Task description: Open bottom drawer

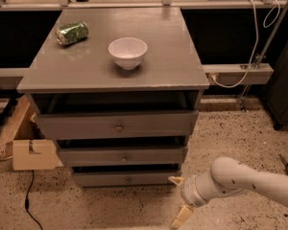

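in the camera view, a grey cabinet stood on a speckled floor with three drawers stacked in its front. the bottom drawer was the lowest and narrowest panel, just above the floor, with a small round knob at its centre. its front sat close under the middle drawer, with a dark gap between them. the gripper hung low over the floor, just right of the bottom drawer's right end. its two pale fingers were spread apart and held nothing. the upper tip lay just beside the drawer's corner; i could not tell if it touched. the white arm reached in from the lower right. on the cabinet top sat a white bowl near the middle and a green can on its side at the back left, well apart. a cardboard box stood on the floor left of the cabinet.
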Controlling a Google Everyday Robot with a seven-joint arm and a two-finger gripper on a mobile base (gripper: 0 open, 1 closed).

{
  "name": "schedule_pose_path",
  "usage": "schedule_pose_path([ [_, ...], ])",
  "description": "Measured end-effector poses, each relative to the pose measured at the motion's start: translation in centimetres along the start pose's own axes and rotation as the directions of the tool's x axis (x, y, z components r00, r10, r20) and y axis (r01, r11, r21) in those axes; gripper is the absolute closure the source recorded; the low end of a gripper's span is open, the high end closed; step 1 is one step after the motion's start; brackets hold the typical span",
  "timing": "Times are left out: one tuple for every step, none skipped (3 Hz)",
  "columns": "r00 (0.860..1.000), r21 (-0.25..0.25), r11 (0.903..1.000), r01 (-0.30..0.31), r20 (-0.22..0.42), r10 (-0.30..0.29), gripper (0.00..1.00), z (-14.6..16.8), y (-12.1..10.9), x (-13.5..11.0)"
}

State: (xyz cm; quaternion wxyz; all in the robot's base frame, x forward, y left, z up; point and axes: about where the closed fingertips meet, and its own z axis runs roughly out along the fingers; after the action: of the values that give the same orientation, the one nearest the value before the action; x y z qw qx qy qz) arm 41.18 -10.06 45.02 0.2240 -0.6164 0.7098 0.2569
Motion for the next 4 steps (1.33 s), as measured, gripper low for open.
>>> schedule_pose_path([
  [1.0, 0.0, 1.0, 0.0, 0.0, 0.0, 0.0, 0.0, 0.0, 0.0],
  [1.0, 0.0, 0.9997, 0.024, -0.002, -0.024, 0.0, 1.7, -0.9, 1.3],
  [0.995, -0.029, 0.9951, 0.094, 0.027, -0.093, 0.0, 4.8, -3.0, 3.7],
  [0.986, -0.047, 0.9862, 0.159, 0.052, -0.156, 0.0, 8.4, -5.8, 6.5],
])
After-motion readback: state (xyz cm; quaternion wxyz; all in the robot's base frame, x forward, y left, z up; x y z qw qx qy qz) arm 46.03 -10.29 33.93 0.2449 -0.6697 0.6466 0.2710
